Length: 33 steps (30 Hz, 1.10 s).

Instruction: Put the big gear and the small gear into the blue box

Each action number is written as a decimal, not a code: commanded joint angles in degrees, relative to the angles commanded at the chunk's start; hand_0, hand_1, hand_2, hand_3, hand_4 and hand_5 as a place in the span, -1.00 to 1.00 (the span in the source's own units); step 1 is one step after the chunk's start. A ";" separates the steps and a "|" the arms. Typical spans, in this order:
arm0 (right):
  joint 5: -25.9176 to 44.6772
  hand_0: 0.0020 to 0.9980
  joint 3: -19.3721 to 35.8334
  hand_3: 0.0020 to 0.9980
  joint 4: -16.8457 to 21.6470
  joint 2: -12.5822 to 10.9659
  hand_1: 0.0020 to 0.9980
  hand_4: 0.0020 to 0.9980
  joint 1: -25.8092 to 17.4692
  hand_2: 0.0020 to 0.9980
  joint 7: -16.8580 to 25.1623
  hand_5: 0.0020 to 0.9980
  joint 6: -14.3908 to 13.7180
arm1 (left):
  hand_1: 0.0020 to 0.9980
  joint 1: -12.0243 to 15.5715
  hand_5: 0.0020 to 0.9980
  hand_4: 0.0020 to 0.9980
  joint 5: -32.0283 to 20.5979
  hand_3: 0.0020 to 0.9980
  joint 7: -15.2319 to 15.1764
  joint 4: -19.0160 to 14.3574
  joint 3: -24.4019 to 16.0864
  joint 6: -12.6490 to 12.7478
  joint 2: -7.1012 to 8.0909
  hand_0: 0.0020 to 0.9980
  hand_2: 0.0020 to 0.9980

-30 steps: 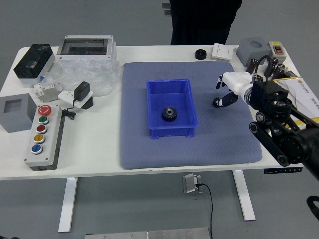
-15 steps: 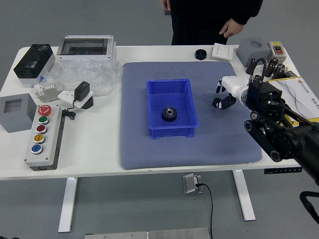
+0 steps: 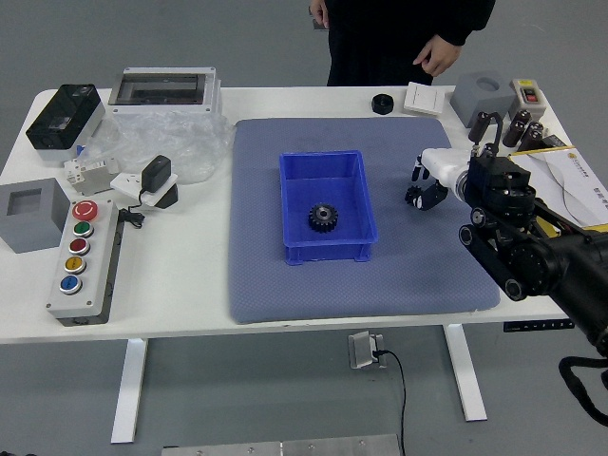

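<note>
A gear [image 3: 323,218] was seen inside the blue box [image 3: 371,249], on its floor toward the near wall. It was laid flat, its round face and central hole turned up, its axle line upright; being round, it had no long axis across the floor. Whether it was the big or the small one could not be told, and a second gear could be made out at the right hand's fingertips.

The box was open at the top, set on the mat [image 3: 271,294] with its longer sides running away from the near edge of the table [image 3: 190,304] — slightly skewed. Only the gear could be seen in it.

The right hand [image 3: 445,176] was held over the mat, to the right of the box and apart from it. Whether it was open, closed or gripping something could not be told.

Beyond the mat's far edge, a black ring [image 3: 382,104] was placed beside a white square [image 3: 424,98]. At the far side stood a person [image 3: 394,33], one hand [image 3: 437,55] lowered near the table's edge, the other [image 3: 319,12] partly cut off by the frame — nothing was seen held in the lowered hand.
</note>
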 joint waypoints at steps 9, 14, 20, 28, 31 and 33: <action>0.05 0.39 0.01 0.34 -1.41 0.90 0.11 0.39 0.66 0.37 0.06 -0.61 0.14 | 0.49 -0.05 -0.45 0.09 0.14 0.35 -0.01 0.00 0.05 -0.03 -0.05 0.56 0.48; 0.06 0.39 0.00 0.34 -1.91 1.20 0.12 0.39 0.83 0.37 0.07 -0.62 0.26 | 0.49 -0.10 -0.45 0.09 0.20 0.35 0.02 0.00 0.01 -0.02 -0.08 0.56 0.48; 0.04 0.39 0.15 0.34 -2.39 1.34 0.11 0.39 0.94 0.37 0.11 -0.61 0.32 | 0.49 -0.35 -0.45 0.09 0.14 0.36 -0.02 0.00 0.14 -0.03 -0.24 0.56 0.48; -0.07 0.39 0.41 0.34 -2.95 1.63 0.11 0.39 0.98 0.37 0.10 -0.61 0.26 | 0.49 -0.67 -0.45 0.09 0.22 0.36 -0.02 0.00 0.23 -0.02 -0.43 0.56 0.48; -0.08 0.39 0.48 0.34 -3.37 1.83 0.11 0.39 0.99 0.36 0.13 -0.61 0.20 | 0.49 -0.68 -0.45 0.09 0.35 0.36 0.01 0.00 0.18 -0.01 -0.47 0.56 0.48; -0.07 0.39 0.52 0.34 -3.71 1.94 0.11 0.39 1.01 0.36 0.17 -0.61 0.13 | 0.49 -0.70 -0.45 0.09 0.37 0.36 0.02 0.00 0.22 -0.02 -0.52 0.56 0.48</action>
